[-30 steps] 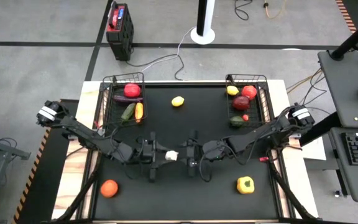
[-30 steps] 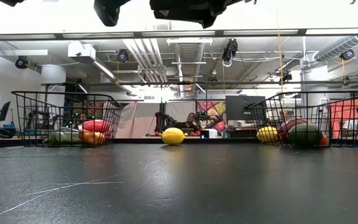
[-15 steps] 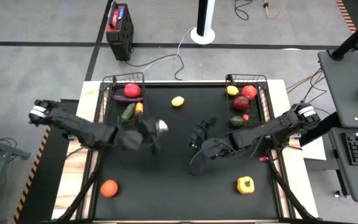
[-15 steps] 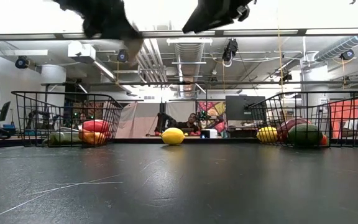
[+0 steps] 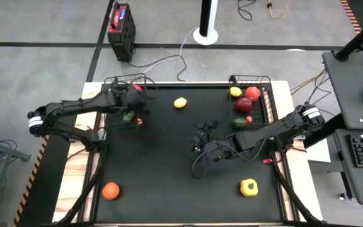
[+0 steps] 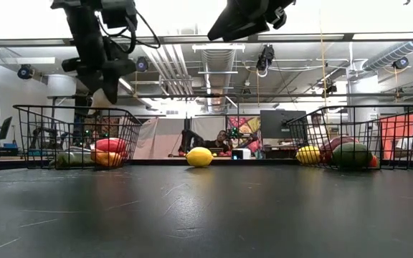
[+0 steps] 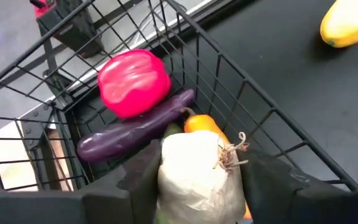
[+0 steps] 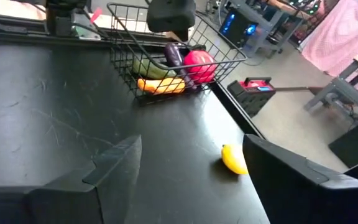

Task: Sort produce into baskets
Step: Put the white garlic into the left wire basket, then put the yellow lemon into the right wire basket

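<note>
1. Now the left pincer hangs over the left basket, clamped on the white garlic; 1 second ago both pincers met at mid-worktop with the garlic between them.
2. Below the garlic lie a red tomato, a purple eggplant and an orange piece inside that basket.
3. Meanwhile the right pincer sits above mid-worktop, fingers apart and empty, having let go.
4. So the handover looks done; dropping the garlic comes next.
5. Outside the baskets remain 1 lemon, 1 orange tomato and 1 yellow pepper.
</note>
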